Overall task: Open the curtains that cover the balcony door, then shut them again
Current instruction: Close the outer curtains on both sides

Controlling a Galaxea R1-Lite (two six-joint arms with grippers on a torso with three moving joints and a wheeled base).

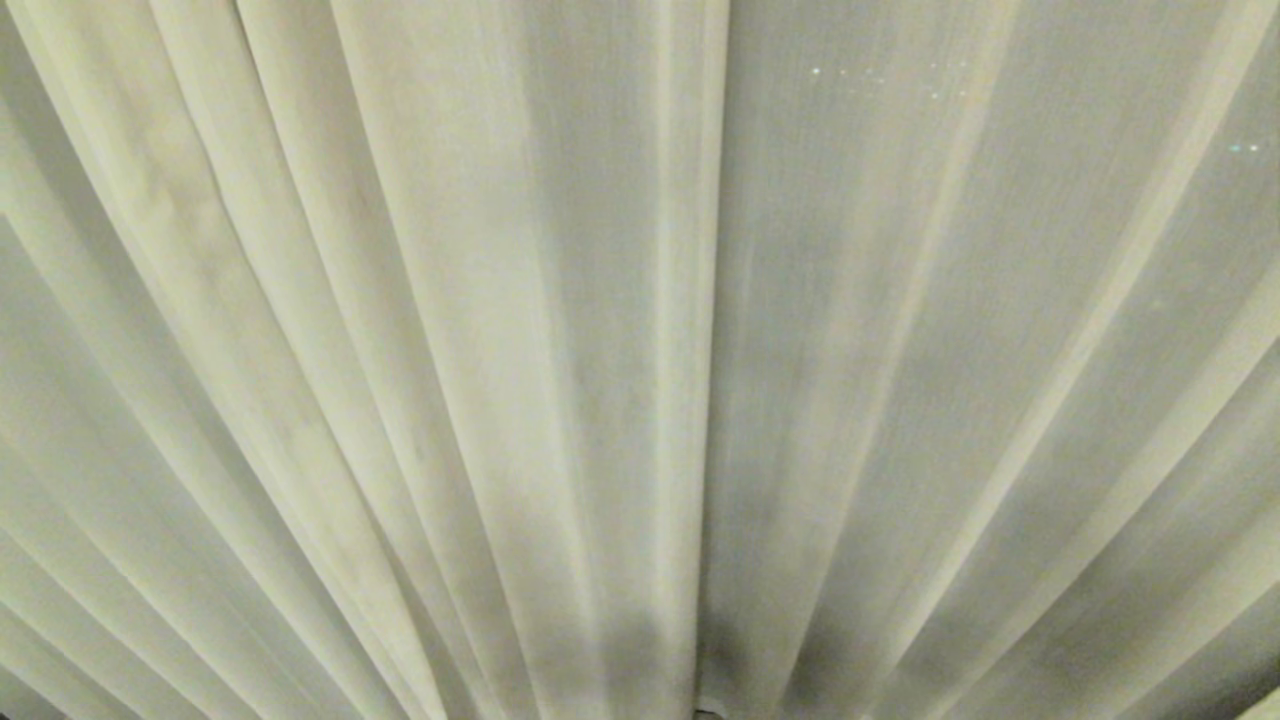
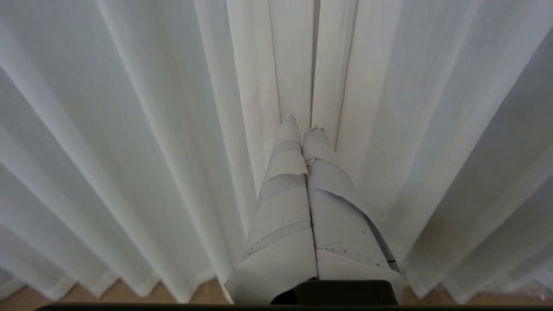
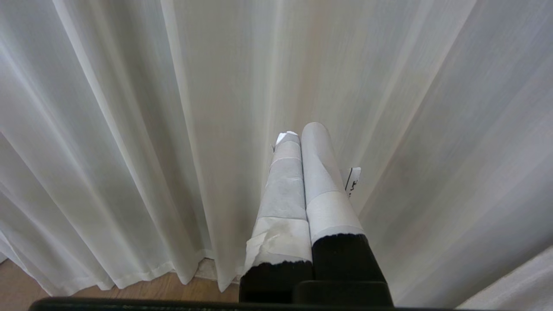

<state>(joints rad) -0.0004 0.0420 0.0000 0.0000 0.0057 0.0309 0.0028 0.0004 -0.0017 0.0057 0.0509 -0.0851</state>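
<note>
The curtains (image 1: 500,350) are matt cream woven cloth, finely ribbed and faintly sheer, hanging in soft pleats ahead of both pairs of pressed-together jaws. The left gripper (image 2: 302,123) fingers (image 2: 281,203) wear wrinkled, peeling pale tape; the right gripper (image 3: 300,131) shows smoother tape over matt black plastic. Beneath the hems lies smooth brown wooden floor (image 3: 151,291).

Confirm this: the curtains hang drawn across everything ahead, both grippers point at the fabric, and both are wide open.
Wrong on the fingers. The left gripper and right gripper are shut with nothing between them, as each wrist view shows. The curtains do hang drawn across everything ahead, with both grippers pointing at the fabric.
</note>
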